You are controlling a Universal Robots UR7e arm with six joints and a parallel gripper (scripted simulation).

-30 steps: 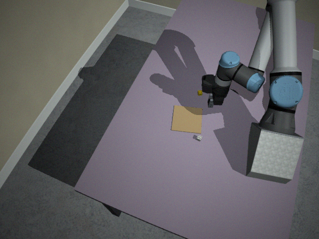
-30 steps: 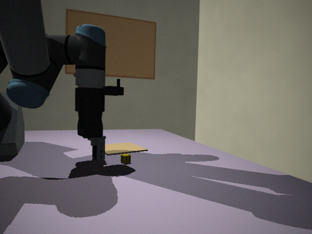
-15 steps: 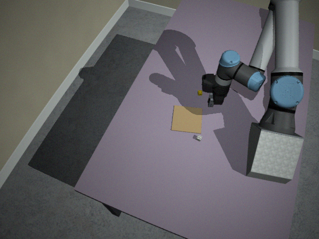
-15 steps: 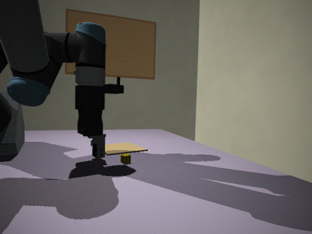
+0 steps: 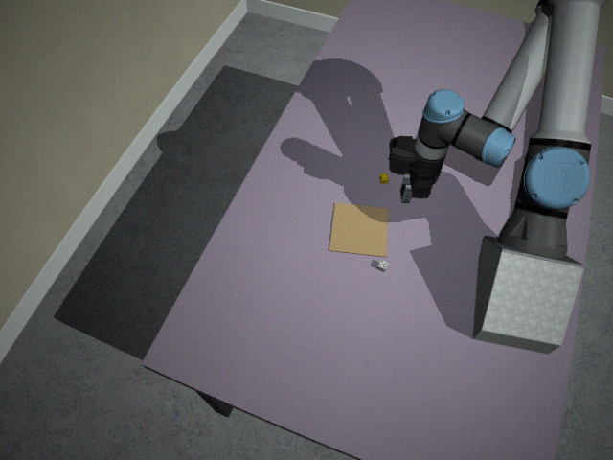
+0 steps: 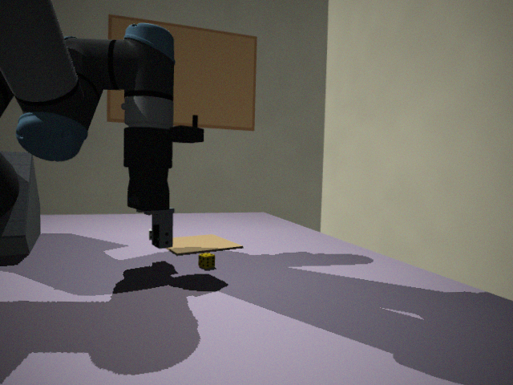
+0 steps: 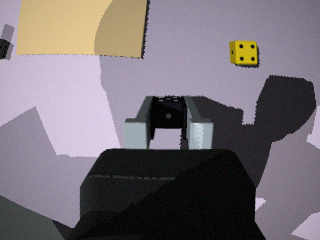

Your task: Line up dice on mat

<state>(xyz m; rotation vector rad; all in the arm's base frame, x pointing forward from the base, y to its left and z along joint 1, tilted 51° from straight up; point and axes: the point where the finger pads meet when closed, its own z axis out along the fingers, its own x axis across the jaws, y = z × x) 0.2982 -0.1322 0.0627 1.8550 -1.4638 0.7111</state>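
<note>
My gripper (image 5: pixel 406 188) (image 6: pixel 158 239) (image 7: pixel 168 109) is shut on a black die (image 7: pixel 162 119) (image 6: pixel 155 236), a little above the table. One light pip shows on its upper face; its side is seen too edge-on to read. A yellow die (image 5: pixel 384 178) (image 6: pixel 206 261) (image 7: pixel 244 52) lies on the table beside the gripper, several pips up, off the mat. A white die (image 5: pixel 382 265) lies just off the mat's lower edge in the top view, several pips up. The tan mat (image 5: pixel 353 238) (image 6: pixel 207 242) (image 7: pixel 65 30) lies flat and bears no die.
The lilac table (image 5: pixel 297 316) (image 6: pixel 310 352) holds everything. The robot's base block (image 5: pixel 532 297) stands at the right in the top view. The arm's shadow falls across the yellow die and one mat corner. The table's far edge lies left of the mat.
</note>
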